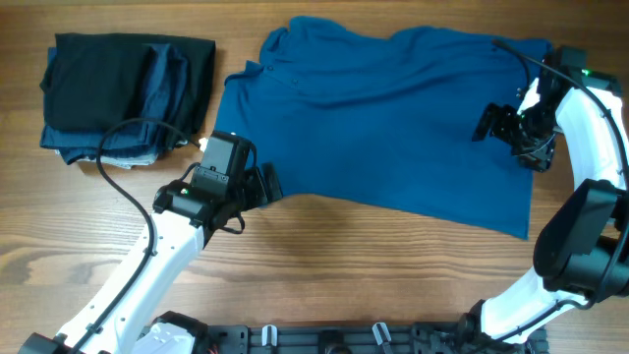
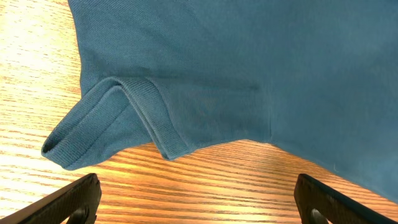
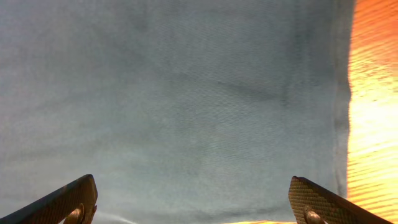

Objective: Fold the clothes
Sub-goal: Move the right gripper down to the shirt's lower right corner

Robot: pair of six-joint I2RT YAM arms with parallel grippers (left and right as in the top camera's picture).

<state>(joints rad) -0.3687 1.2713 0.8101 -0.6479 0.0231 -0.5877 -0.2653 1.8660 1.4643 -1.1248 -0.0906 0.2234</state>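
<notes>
Left gripper (image 2: 198, 188) comes first: its jaws stand wide apart with nothing between them, over bare wooden table (image 2: 31, 74) and just short of the shirt's near sleeve (image 2: 93, 134), whose ribbed cuff is turned over on itself. Right gripper (image 3: 193, 190) is likewise spread wide and empty, hanging over flat blue cloth beside the hem edge (image 3: 341, 93)

Beyond them the blue polo shirt (image 1: 393, 118) lies spread across the far half of the table, collar (image 1: 278, 44) toward the left arm and hem toward the right, with a few loose wrinkles. Farther left sits a stack of dark folded garments (image 1: 128, 93), near the shirt but apart from it

By its look the shirt is a light, soft knit: it should sag and trail from any pinch, and nothing about it seems fragile. Doubled edges offer the surest hold, I judge: the cuff band for the left hand, a hem corner for the right, pinched close to the wood so that only one layer lifts
</notes>
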